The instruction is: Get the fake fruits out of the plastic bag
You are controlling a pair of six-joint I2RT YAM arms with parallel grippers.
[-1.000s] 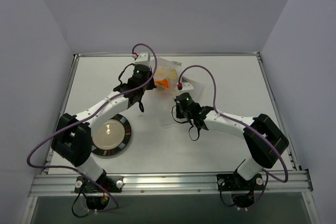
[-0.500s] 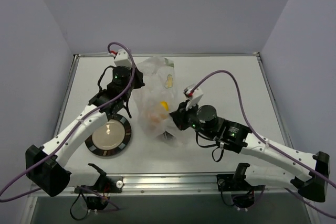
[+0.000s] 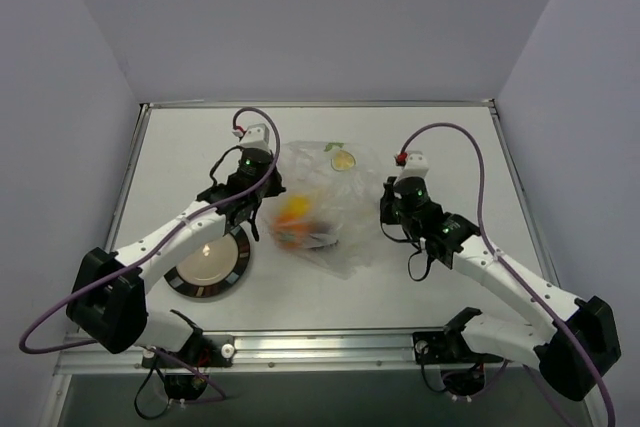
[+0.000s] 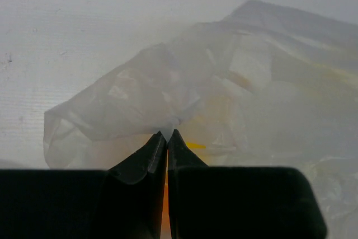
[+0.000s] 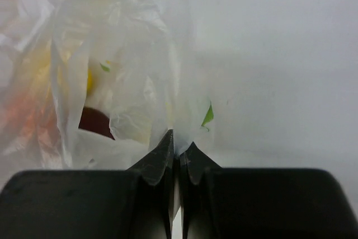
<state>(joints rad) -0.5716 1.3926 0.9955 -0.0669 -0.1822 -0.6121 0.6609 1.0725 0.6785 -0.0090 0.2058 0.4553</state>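
Observation:
The clear plastic bag (image 3: 335, 209) hangs wrinkled over the table between my two grippers. Through the film I see an orange fruit (image 3: 293, 209) and a dark one (image 3: 318, 238) beside it. My left gripper (image 3: 271, 197) is shut on the bag's left edge; the left wrist view shows its jaws (image 4: 166, 134) pinching film (image 4: 224, 93). My right gripper (image 3: 384, 211) is shut on the bag's right edge (image 5: 179, 144). The right wrist view shows the dark red fruit (image 5: 95, 121) and a yellow one (image 5: 89, 80) inside the bag (image 5: 112, 54).
A round black-rimmed plate (image 3: 238, 257) sits at the near left, partly under my left arm. A flat yellow printed mark (image 3: 343, 159) shows on the bag's far side. Grey walls enclose the table at the back and sides.
Both grippers have moved with the bag: the left one towards the near right, the right one towards the far right. The bag was bunched up and now hangs lower, stretched wider between them.

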